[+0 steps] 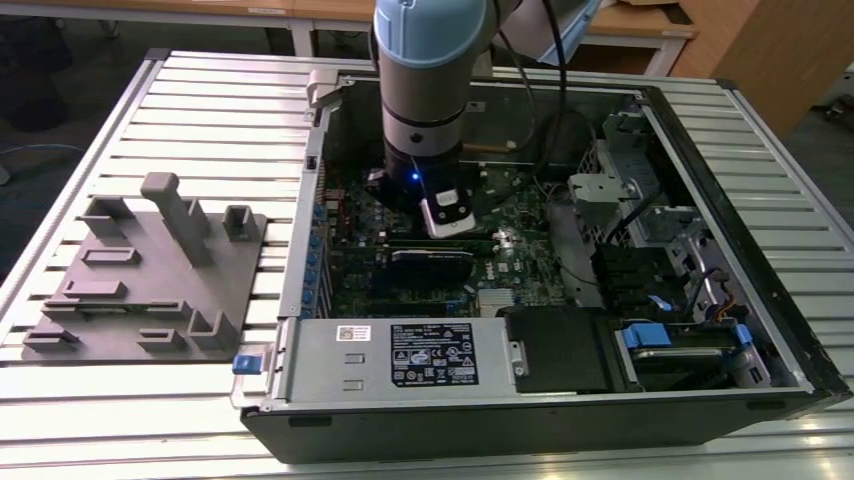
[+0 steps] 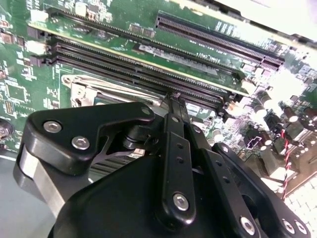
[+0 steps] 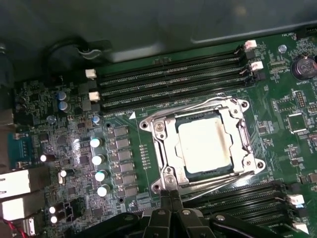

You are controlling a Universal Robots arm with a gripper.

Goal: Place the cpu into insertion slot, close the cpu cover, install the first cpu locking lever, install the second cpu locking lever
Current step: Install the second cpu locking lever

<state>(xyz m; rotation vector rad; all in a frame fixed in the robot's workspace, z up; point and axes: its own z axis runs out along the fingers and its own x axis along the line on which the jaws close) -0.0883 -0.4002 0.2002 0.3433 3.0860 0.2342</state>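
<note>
Silvery-grey and square, the small flat cpu (image 3: 204,146) already sits in its socket on the green motherboard (image 3: 124,163), and the thin silvery metal cpu cover (image 3: 166,148), a frame plate with a square opening, lies flat down around it. So the first two steps look done to me. In the first wrist view thin wire levers run along the frame's 12 o'clock and 6 o'clock edges; whether either is hooked under its catch I cannot tell, so I judge the lever work still open or under way.

My black fingers (image 3: 171,198) are drawn together to a narrow tip with nothing held between them, standing just beside the socket frame's corner at about 7 o'clock of the cpu in the first wrist view. In the exterior view I reach down into the open black computer case (image 1: 747,330), which rests on the slatted metal counter (image 1: 200,110).
</note>
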